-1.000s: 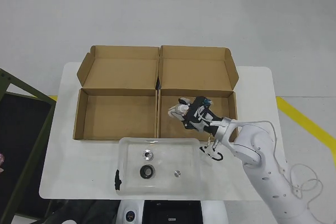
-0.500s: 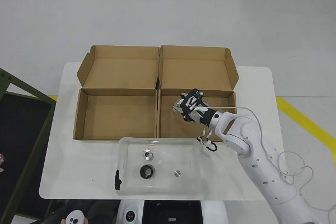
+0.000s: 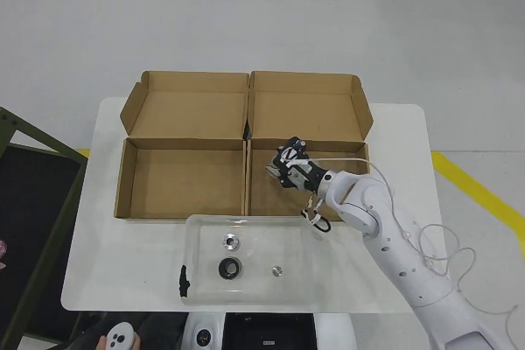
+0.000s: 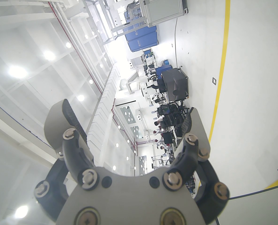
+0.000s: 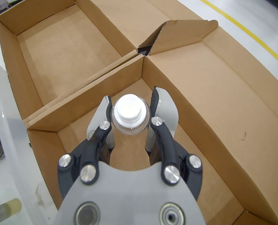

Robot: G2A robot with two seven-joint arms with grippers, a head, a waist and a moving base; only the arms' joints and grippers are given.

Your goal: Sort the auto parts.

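The step in hand looks like the drop-off: one part is lifted and carried to a box, and its release is not yet made. The right gripper pinches a clear round part with a white cap by its body, one finger on each side. In the top view the part hangs over the floor of the right cardboard box, toward that box's 9 o'clock side, close to the wall that faces the left cardboard box. How high it hangs above the box floor cannot be told.

The left gripper is spread wide with nothing between its fingers, and it points out into the room.

At 6 o'clock of the two boxes stands the clear tray, with three parts in it: a round metal part, a black ring and a small metal piece.

The next move probably calls for lowering the part toward the box floor, keeping off the 9 o'clock wall, then parting the fingers and lifting straight out. After that, three parts remain to be sorted.
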